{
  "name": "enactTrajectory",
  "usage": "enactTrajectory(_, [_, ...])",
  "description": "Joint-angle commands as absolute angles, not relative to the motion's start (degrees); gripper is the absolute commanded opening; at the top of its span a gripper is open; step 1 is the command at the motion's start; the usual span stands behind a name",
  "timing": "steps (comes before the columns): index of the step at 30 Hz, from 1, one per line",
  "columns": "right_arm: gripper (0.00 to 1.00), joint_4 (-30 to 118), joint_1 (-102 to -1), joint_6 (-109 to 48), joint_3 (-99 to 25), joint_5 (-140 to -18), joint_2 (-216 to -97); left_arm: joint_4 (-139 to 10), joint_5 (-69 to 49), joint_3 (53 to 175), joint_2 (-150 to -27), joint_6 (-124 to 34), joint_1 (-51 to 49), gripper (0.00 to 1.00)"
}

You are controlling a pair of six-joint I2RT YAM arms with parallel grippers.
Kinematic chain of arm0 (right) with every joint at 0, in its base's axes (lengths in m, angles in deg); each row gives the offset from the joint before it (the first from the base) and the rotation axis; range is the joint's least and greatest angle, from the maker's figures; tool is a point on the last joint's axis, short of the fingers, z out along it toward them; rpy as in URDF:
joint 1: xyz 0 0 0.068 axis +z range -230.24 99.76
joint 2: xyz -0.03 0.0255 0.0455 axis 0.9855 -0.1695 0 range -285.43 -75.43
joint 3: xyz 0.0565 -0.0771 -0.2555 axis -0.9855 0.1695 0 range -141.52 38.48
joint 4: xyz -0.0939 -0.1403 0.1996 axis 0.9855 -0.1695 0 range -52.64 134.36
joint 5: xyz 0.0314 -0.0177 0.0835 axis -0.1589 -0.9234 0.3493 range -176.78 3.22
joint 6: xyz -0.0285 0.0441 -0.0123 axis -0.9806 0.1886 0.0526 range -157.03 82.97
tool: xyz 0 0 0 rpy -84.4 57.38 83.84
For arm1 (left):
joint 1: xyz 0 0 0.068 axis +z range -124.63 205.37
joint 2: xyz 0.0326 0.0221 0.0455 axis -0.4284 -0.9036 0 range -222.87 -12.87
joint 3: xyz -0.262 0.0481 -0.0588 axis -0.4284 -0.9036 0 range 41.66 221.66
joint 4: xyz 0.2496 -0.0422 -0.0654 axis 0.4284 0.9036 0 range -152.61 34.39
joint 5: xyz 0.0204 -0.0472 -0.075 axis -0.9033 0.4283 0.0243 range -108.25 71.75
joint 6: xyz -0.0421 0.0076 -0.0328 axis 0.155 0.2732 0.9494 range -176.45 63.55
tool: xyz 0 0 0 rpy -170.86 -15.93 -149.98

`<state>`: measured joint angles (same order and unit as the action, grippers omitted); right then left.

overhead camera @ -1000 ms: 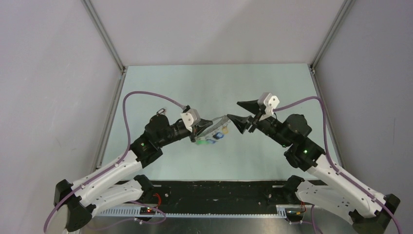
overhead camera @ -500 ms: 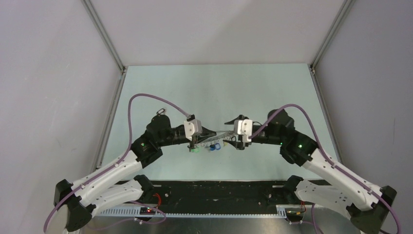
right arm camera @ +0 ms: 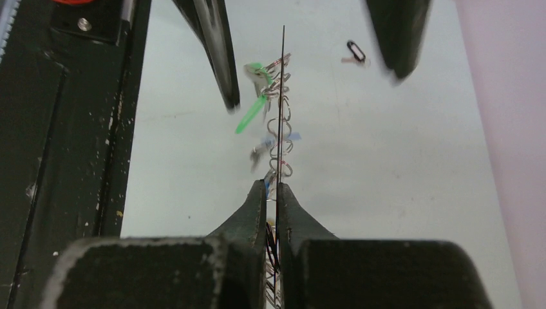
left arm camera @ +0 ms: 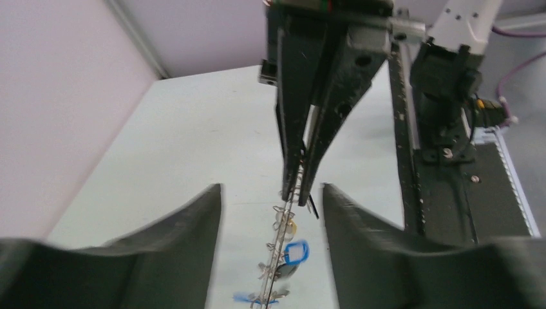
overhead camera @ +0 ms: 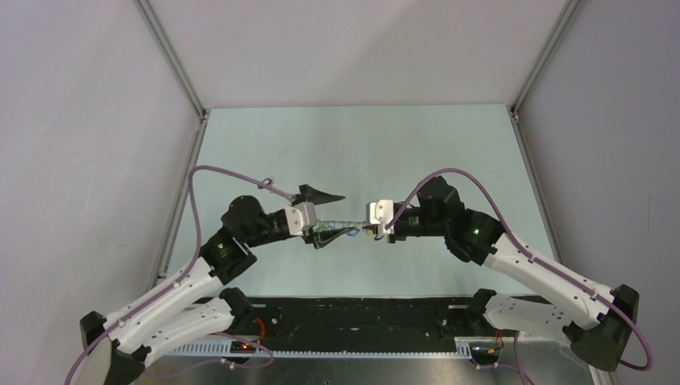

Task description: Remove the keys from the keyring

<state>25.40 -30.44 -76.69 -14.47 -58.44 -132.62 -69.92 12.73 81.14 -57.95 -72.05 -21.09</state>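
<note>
— Swapped since a second ago: the left gripper, then clamped on the keyring, now stands with its fingers spread wide on either side of it, touching nothing.

— And the other arm?

— The right gripper, open a second back, has moved in and pinched tight on the ring's edge.

— Where does the ring sit?

— Lifted off the counter, between the two arms, which face each other tip to tip. Both wrist cameras catch it edge-on, as a thin dark line.

— The keys?

— The keys are threaded on it, bunched along the stretch between the grippers, green and blue heads among them. Blur prevents a count.
</note>
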Motion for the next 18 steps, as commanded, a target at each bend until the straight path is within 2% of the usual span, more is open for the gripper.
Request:
enactTrajectory(1, [0.00,26.5,-30.2,-77.7,-17.2,-65.8,-128.7,-74.7,3.1,80.2,-53.2,-72.7,-21.4,0.74])
enactTrajectory(5, [0.00,29.0,-30.1,-79.0,-17.2,-70.3,-125.4,-75.7,-4.4,79.2,-50.8,-72.6,-21.2,0.78])
enactTrajectory(9, [0.00,32.2,-29.8,-83.9,-17.2,-70.3,-122.1,-75.8,-6.8,78.8,-50.9,-72.6,-21.0,0.78])
enactTrajectory(18, [0.00,38.2,-25.4,-100.7,-17.3,-78.6,-119.0,-76.2,-12.2,78.1,-49.6,-73.8,-20.9,0.74])
